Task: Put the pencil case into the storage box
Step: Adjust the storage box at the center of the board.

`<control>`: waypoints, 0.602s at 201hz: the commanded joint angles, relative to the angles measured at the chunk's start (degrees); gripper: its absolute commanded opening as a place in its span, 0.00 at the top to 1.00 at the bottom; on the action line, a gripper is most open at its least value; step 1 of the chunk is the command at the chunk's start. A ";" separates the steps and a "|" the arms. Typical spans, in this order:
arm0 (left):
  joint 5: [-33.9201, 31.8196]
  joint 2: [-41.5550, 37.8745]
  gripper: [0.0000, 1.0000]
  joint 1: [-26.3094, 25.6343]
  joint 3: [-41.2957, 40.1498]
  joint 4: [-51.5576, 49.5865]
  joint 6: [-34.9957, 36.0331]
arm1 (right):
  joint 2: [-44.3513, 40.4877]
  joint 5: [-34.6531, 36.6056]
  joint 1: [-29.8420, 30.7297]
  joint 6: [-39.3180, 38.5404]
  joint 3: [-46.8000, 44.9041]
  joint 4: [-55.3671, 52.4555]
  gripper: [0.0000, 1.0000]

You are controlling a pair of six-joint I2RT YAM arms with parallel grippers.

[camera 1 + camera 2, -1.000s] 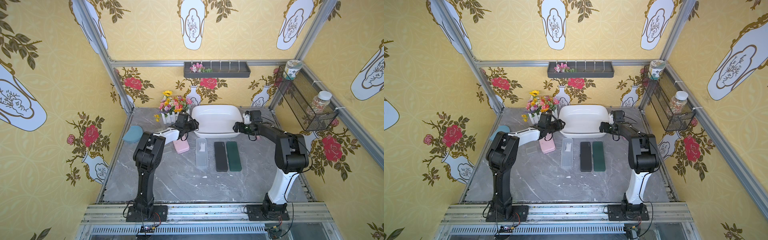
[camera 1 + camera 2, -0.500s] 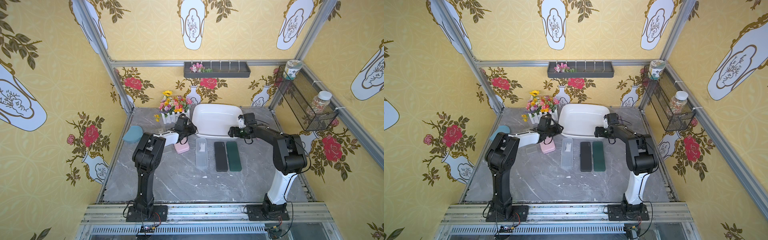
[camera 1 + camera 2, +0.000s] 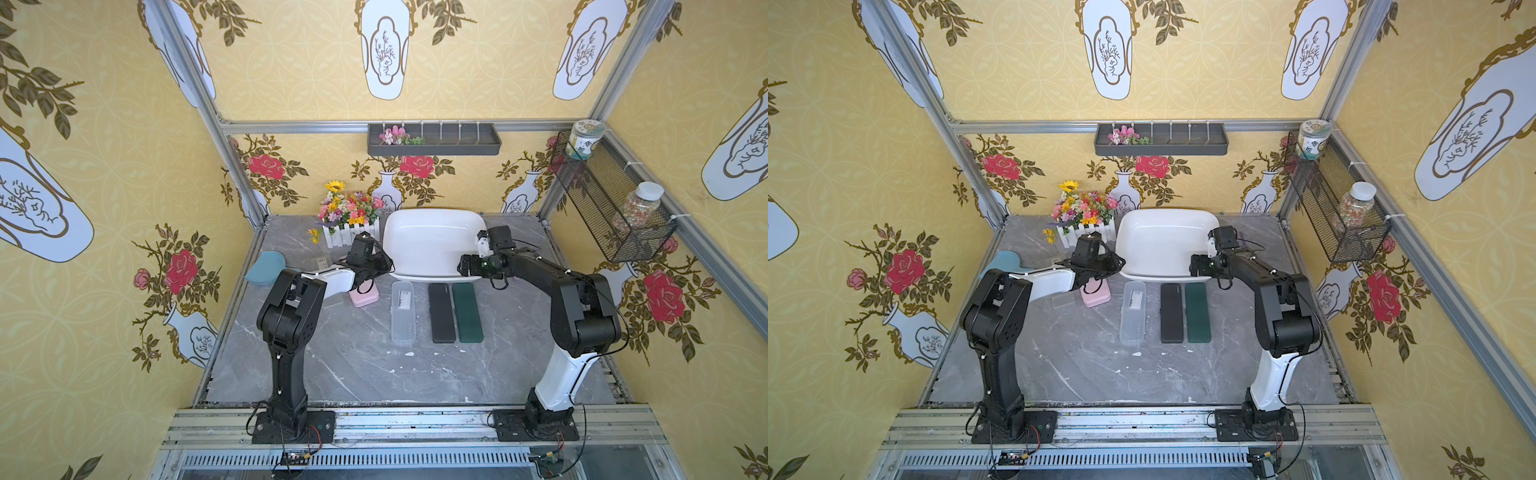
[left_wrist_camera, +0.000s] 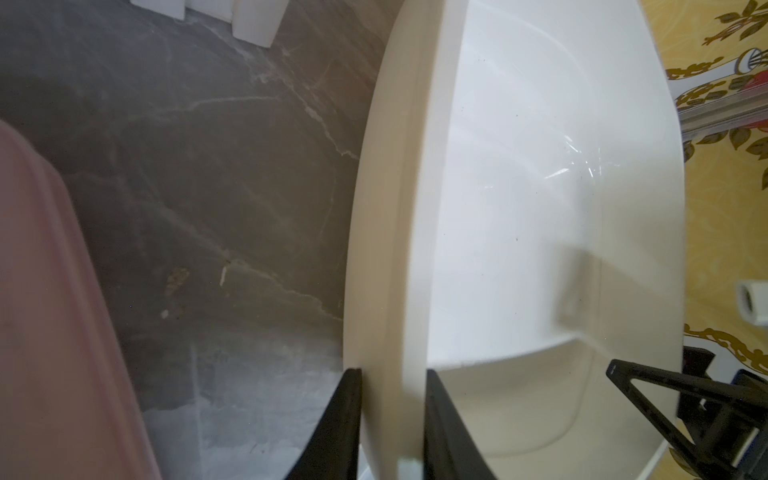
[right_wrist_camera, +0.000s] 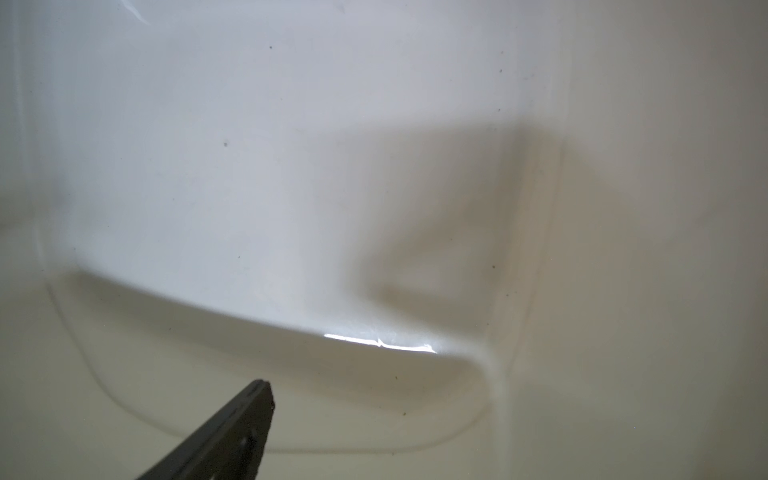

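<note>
The left gripper (image 4: 392, 376) is shut tight on the rim of the storage box (image 4: 519, 208), which sits pinched between its fingers. The right gripper (image 3: 463, 266) gapes wide over the box's inside, gripping nothing (only one finger (image 5: 232, 432) shows). The clear pencil case (image 3: 402, 311), black pencil case (image 3: 441, 312) and green pencil case (image 3: 467, 312) lie beside the box, outside both jaws.

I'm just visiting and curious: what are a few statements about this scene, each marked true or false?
1. The left arm's fingers clamp the storage box rim. True.
2. A pencil case lies inside the storage box. False: it is empty.
3. The green pencil case lies beside the black pencil case. True.
4. The clear pencil case stands upright. False: it lies flat on the table.
</note>
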 commanded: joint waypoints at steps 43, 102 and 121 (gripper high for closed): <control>4.53 -1.19 0.00 -0.38 0.12 0.93 1.27 | -2.50 -1.33 0.67 0.06 -1.64 1.26 0.03; -4.76 -7.81 0.00 -0.46 -2.60 -1.43 2.03 | -10.65 4.35 0.66 1.12 -3.65 4.46 0.03; -8.40 -13.03 0.00 -0.72 -6.24 -1.69 2.62 | -13.89 1.82 1.17 1.35 -4.76 4.07 0.03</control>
